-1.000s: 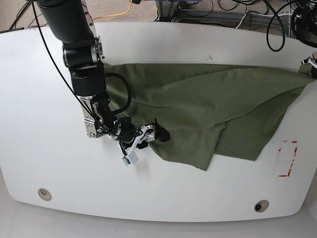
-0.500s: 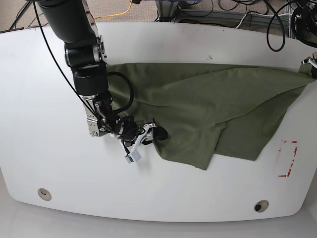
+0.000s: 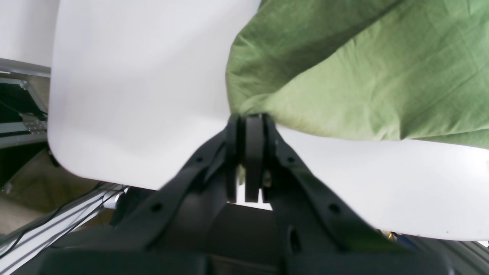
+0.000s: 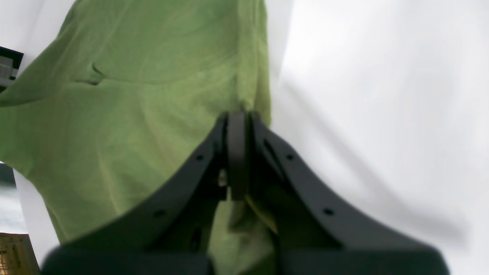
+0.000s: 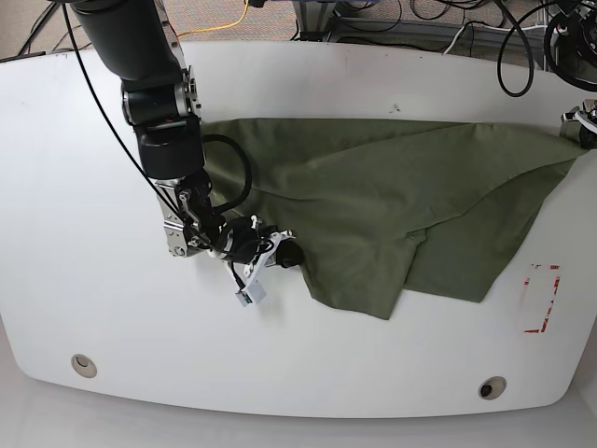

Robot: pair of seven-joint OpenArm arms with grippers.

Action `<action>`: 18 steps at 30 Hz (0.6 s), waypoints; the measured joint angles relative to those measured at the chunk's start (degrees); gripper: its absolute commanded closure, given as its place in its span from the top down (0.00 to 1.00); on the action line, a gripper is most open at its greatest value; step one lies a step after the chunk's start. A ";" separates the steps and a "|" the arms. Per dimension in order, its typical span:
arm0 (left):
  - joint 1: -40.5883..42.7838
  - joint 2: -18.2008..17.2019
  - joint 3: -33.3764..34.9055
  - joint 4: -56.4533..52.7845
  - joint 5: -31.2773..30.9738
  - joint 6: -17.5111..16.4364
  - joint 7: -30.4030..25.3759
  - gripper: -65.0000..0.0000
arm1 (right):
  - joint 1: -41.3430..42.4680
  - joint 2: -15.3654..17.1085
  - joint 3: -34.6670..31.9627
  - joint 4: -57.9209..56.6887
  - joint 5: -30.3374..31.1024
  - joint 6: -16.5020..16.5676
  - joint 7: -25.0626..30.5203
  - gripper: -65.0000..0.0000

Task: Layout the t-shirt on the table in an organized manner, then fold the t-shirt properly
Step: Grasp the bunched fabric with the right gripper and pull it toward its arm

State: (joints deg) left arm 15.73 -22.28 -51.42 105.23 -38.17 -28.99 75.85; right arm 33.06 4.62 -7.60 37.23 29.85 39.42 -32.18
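Observation:
The olive-green t-shirt (image 5: 392, 205) lies wrinkled across the white table (image 5: 373, 373), with one part folded over toward the front. My right gripper (image 5: 287, 254) is at the shirt's front-left edge. The right wrist view shows it (image 4: 237, 116) shut on the hem of the t-shirt (image 4: 133, 114). My left gripper (image 3: 250, 118) is shut on a bunched corner of the t-shirt (image 3: 363, 76), near the table's rounded corner. In the base view that corner (image 5: 583, 138) reaches the table's right edge, and the gripper itself hardly shows.
A red-marked rectangle (image 5: 541, 299) is on the table in front of the shirt's right part. Two round grommets (image 5: 84, 364) (image 5: 492, 386) sit near the front edge. A small white tag (image 5: 250, 295) hangs below my right wrist. Cables (image 5: 522, 37) run behind the far edge.
My right gripper has gone from open to shut on the shirt's front-left edge and has shifted slightly left. The left gripper keeps its hold on the far-right corner.

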 measured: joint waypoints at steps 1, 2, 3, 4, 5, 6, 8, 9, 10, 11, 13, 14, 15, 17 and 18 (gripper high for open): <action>0.00 0.00 -0.04 0.00 0.11 0.00 0.00 0.00 | -0.24 0.02 0.00 0.74 -0.04 -0.07 -0.46 0.00; 0.00 0.00 -0.07 0.00 0.17 0.00 0.02 0.00 | -0.42 0.15 0.00 1.79 -0.02 -0.31 -1.46 0.00; 0.00 0.00 -0.07 0.00 0.17 0.00 0.00 0.00 | -0.76 0.20 0.00 3.45 -0.15 -0.39 -2.64 0.00; -0.02 0.00 -0.04 0.00 0.17 0.00 0.00 0.00 | -0.98 0.39 0.07 4.59 -0.17 -0.31 -3.26 0.00; -0.04 0.00 -0.04 0.00 0.13 -0.02 -0.02 0.00 | -1.29 0.44 0.04 6.23 -0.15 -0.24 -4.46 0.00; -0.04 0.00 -0.04 0.00 0.11 0.00 -0.02 0.00 | -1.60 0.50 0.07 8.11 -0.20 -0.22 -5.70 0.00; -0.07 0.02 -0.04 0.00 0.15 0.00 0.00 0.00 | -2.14 0.68 0.11 11.41 0.11 -0.20 -7.23 0.00; -0.09 0.02 -0.04 0.00 0.13 0.00 -0.02 0.00 | -2.43 0.74 0.15 13.05 0.07 -0.20 -7.93 0.00; -0.15 0.02 -0.04 0.00 0.13 0.00 0.00 0.00 | -2.80 0.90 0.15 14.88 0.17 -0.20 -8.87 0.00; -0.17 0.02 -0.04 0.00 0.13 0.00 0.00 0.00 | -3.32 1.16 0.13 17.22 0.22 -0.17 -9.97 0.00; -0.20 0.00 -0.04 0.00 0.15 0.00 0.00 0.00 | -4.66 1.51 0.15 21.77 0.37 -0.07 -12.04 0.00; -0.26 -0.02 -0.04 0.00 0.15 0.00 -0.02 0.00 | -5.66 1.64 0.26 24.39 0.44 0.02 -13.00 0.00; -0.31 -0.02 -0.07 0.00 0.15 -0.02 0.02 0.00 | -6.58 1.79 0.33 26.34 0.48 -0.02 -13.66 0.00; -0.31 -0.02 -0.04 0.00 0.17 0.00 0.00 0.00 | -8.63 1.81 1.40 31.74 0.68 -0.04 -15.98 0.00; -0.31 0.04 -0.04 0.00 0.02 -0.02 -0.02 0.00 | -9.73 1.66 2.16 34.25 0.50 -0.17 -17.55 0.00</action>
State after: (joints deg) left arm 15.42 -22.24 -51.46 105.23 -38.15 -29.02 75.83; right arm 23.33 6.28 -5.43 71.48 30.35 39.24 -49.74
